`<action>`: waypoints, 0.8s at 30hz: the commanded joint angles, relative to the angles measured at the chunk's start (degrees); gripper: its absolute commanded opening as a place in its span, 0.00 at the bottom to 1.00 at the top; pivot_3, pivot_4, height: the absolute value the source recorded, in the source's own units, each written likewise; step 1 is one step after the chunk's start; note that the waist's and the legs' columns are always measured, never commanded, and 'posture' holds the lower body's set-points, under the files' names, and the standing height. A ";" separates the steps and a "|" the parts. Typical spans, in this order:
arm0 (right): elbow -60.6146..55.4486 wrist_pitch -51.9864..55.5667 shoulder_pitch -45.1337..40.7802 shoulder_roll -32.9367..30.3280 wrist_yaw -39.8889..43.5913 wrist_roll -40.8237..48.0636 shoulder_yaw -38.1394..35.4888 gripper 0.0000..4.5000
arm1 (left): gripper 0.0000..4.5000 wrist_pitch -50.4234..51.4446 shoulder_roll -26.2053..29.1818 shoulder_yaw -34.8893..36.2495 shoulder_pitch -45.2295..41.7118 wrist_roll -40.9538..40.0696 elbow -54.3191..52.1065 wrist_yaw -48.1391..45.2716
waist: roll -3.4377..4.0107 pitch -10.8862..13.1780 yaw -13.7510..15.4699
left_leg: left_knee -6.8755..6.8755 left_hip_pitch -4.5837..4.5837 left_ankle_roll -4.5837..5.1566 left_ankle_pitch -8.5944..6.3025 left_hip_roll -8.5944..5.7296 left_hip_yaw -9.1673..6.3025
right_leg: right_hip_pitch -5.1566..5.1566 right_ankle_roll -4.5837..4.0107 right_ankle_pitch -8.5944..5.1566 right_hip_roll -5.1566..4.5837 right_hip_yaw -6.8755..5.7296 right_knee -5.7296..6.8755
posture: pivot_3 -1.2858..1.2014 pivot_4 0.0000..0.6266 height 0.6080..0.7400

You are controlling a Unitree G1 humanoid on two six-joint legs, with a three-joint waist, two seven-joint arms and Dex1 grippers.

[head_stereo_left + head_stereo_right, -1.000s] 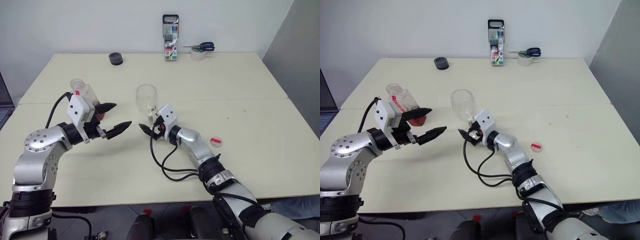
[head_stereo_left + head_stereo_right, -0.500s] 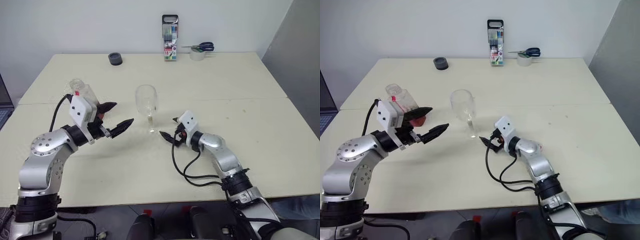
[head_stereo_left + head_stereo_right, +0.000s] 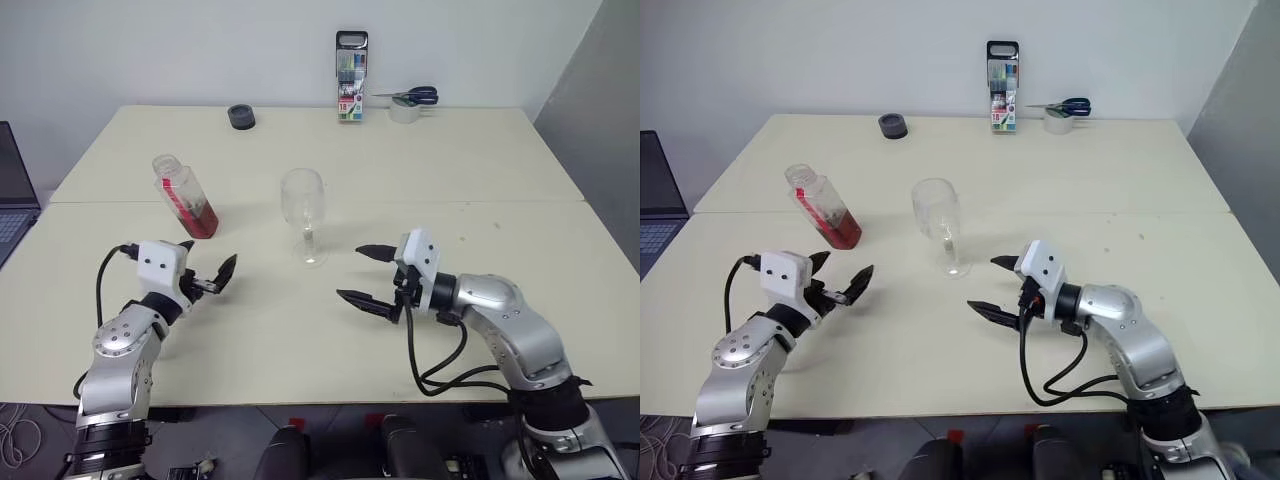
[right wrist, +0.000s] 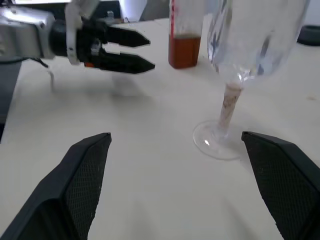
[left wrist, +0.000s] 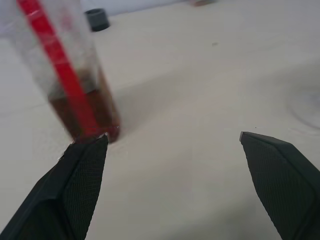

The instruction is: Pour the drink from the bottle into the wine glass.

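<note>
Left gripper low over table, jaws spread, empty, lined up short of bottle — looks set for grab. Right gripper likewise wide apart, empty, hanging just beside glass, maybe to steady it. Bottle uncapped, standing upright, drink only in bottom part. Glass upright mid-table, looks empty. Far edge: marker box, tape, scissors.

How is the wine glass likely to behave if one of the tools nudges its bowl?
The wine glass would probably tip easily: its rounded bowl sits high on a thin stem over a small round foot. It looks empty, so likely light and quick to topple. Clear thin glass on the hard table suggests it could break if it falls.
</note>
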 commanded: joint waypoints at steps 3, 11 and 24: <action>-6.21 3.45 -1.35 1.87 -4.54 4.13 -2.53 0.99 | 1.00 -3.57 0.91 2.86 -4.19 -0.71 5.38 0.70 | -0.01 0.00 0.22 | 0.02 -0.02 0.00 0.00 -0.01 0.00 | 0.00 0.00 0.00 0.00 -0.01 -0.01 | 0.52 0.24 1.00; -9.17 6.97 -2.90 2.42 -8.23 5.73 -1.03 0.99 | 1.00 -6.20 4.21 2.47 -14.54 -0.02 17.96 -1.30 | -0.02 -0.01 0.59 | 0.02 -0.03 -0.01 0.00 -0.04 0.01 | 0.00 0.00 0.00 -0.02 -0.05 -0.04 | 0.52 0.24 1.00; -9.63 8.71 -5.82 1.99 -9.38 6.74 -0.34 0.99 | 1.00 -7.37 5.85 1.10 -23.82 1.39 28.27 -3.04 | -0.03 -0.02 0.55 | 0.02 -0.07 -0.01 0.01 -0.04 -0.04 | -0.02 0.00 0.00 -0.02 -0.10 -0.07 | 0.52 0.24 1.00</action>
